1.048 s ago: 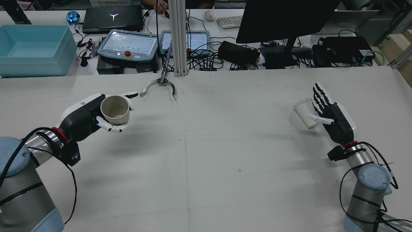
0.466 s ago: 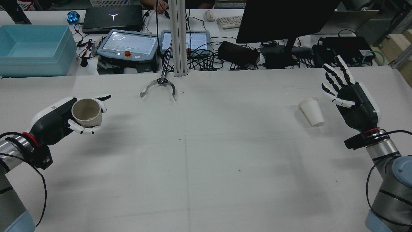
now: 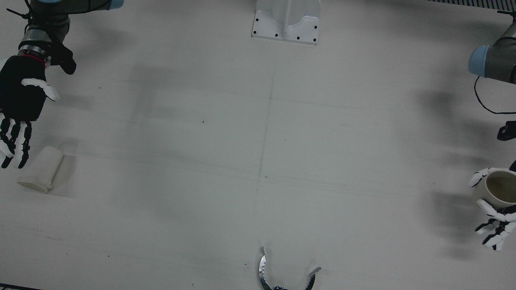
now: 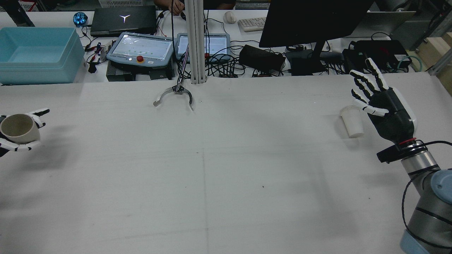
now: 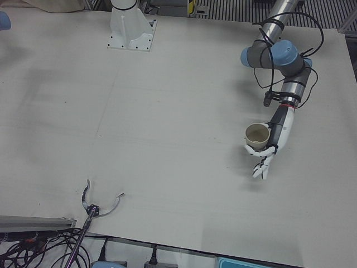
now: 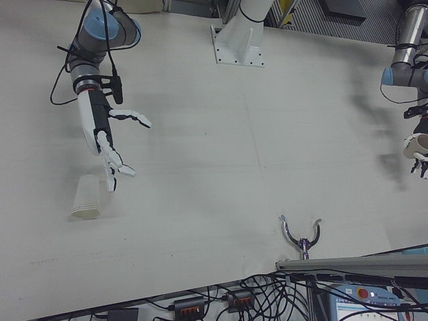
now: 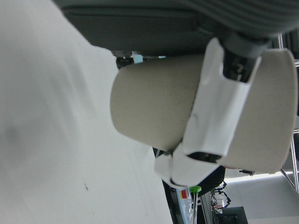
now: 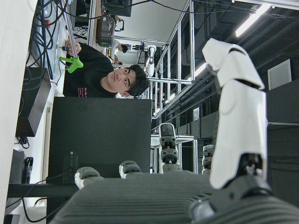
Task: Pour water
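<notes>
Far left in the rear view: left hand wrapped round a beige cup, fingers closed on its wall, mouth kept upward (interior looks bare in the front view, though any water is too hard to judge). Held upright and clear of the table, likely so that nothing spills and the cup reads as either spent or waiting. Confirmed by the left hand view, with a white finger pressed across the cup's side. Near the middle of the far edge, a metal claw tool resting on the cloth, apart from both hands and seemingly no part of the pour. Further right, a white paper cup lying on its side on the table, mouth facing away from the robot (a cup in that pose can neither take nor give water). Just beside it, toward the table's right edge, the right hand raised above the surface, fingers spread wide, holding nothing and not touching the cup. Spread, lifted pose suggests release or readiness to regrasp, hard to say which. Judged from this layout, pouring either finished or stalled, with the fallen cup needing to be stood up before any further pour.
</notes>
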